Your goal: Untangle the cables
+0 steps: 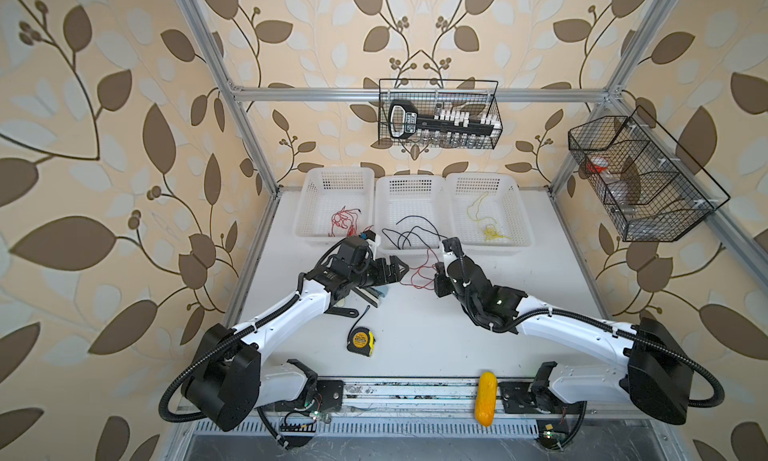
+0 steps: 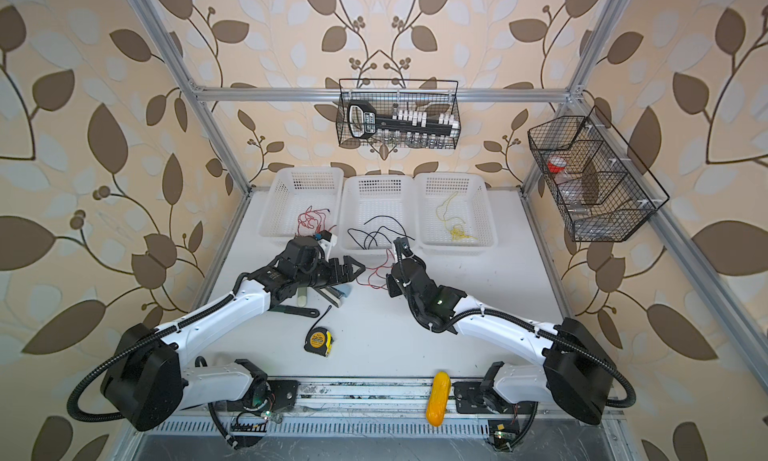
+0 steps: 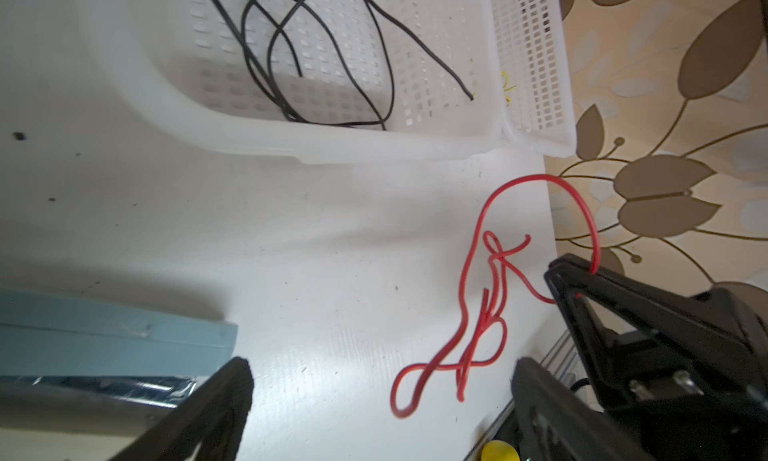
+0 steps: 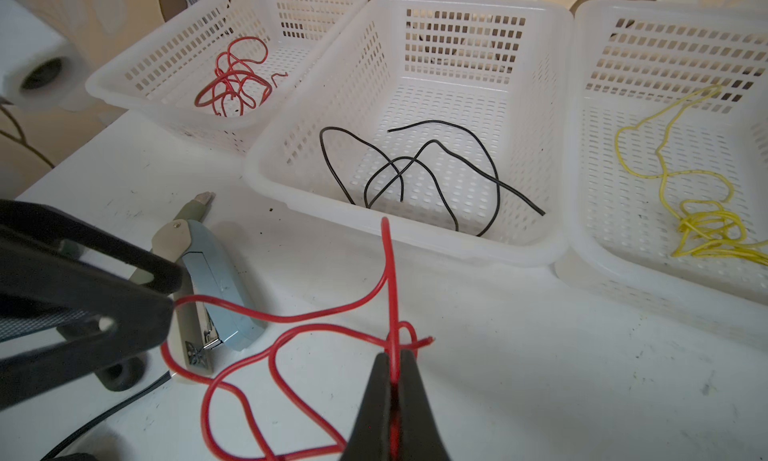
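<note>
Ahead of me: 3 white perforated plastic baskets point(image 1: 409, 185) in a row at back of white table point(image 1: 457, 338). Blue-grey metal stapler point(image 4: 212, 272) lying flat, round yellow-black tape measure point(image 1: 360, 341) mid-table, yellow plastic corn-like obj point(image 1: 486, 398) on front metal rail point(image 1: 415, 390).

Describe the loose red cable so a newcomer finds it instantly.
On the white table, find the middle basket of three. Just in front of it lies the red cable, pinched by the right gripper; it is the only red cable outside a basket.
</note>
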